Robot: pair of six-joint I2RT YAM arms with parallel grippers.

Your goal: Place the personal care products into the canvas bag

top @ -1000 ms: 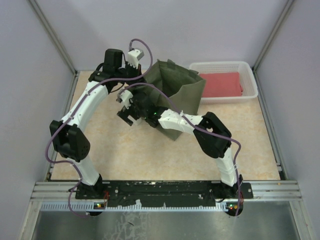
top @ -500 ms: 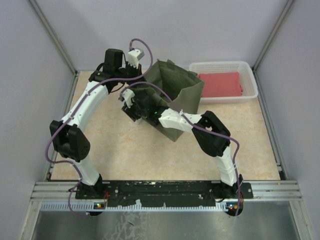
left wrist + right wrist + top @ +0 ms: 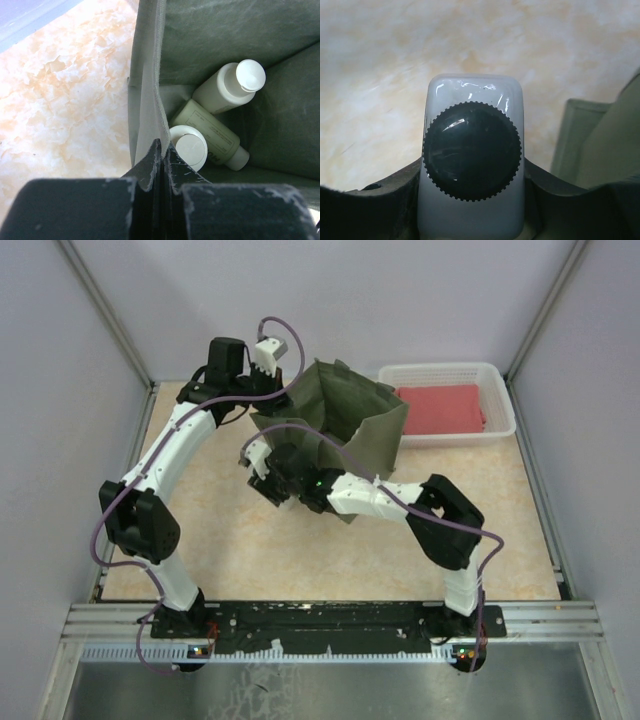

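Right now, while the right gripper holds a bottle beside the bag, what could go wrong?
1. The right gripper holds the dark-capped bottle outside the canvas bag, near its wall; lifting it in could catch that wall.
2. The left gripper pinches only the thin rim; if the fabric slips, the mouth may sag.
3. Inside lie three bottles, so this one might land on them.
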